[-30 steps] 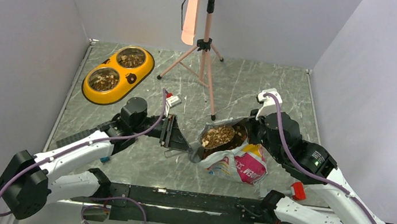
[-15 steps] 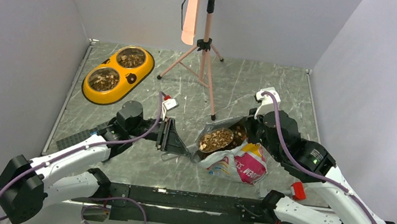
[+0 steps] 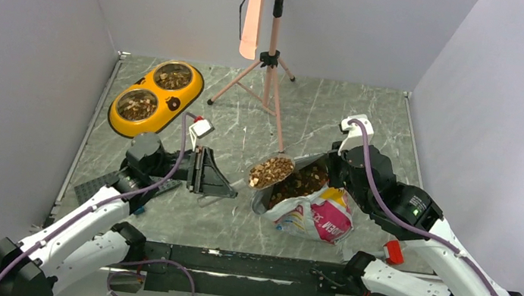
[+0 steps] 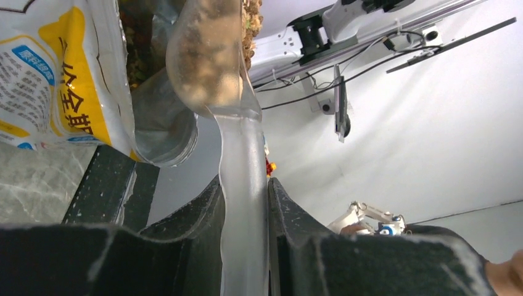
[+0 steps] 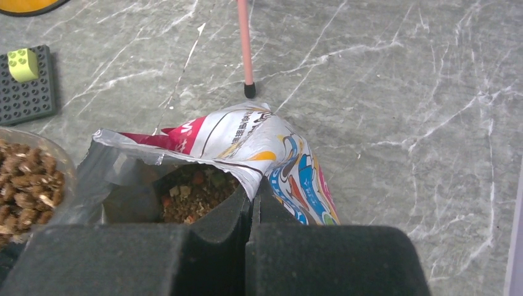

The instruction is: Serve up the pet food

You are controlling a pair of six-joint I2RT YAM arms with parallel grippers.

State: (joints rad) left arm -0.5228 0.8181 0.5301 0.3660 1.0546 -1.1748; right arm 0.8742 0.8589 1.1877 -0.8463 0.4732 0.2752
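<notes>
Pet food (image 3: 271,171): small brown and tan pellets, heaped in clear scoop (image 4: 243,185) held just outside mouth of printed bag (image 3: 318,218); more pellets lay inside bag. Left fingers (image 4: 191,246) pinched scoop handle. Right fingers (image 5: 216,228) pressed together on bag rim. Worktop (image 3: 340,112): grey marbled slab, white walls on three sides. Yellow double dish (image 3: 124,127) and pink tripod (image 3: 269,91) stood toward rear.
</notes>
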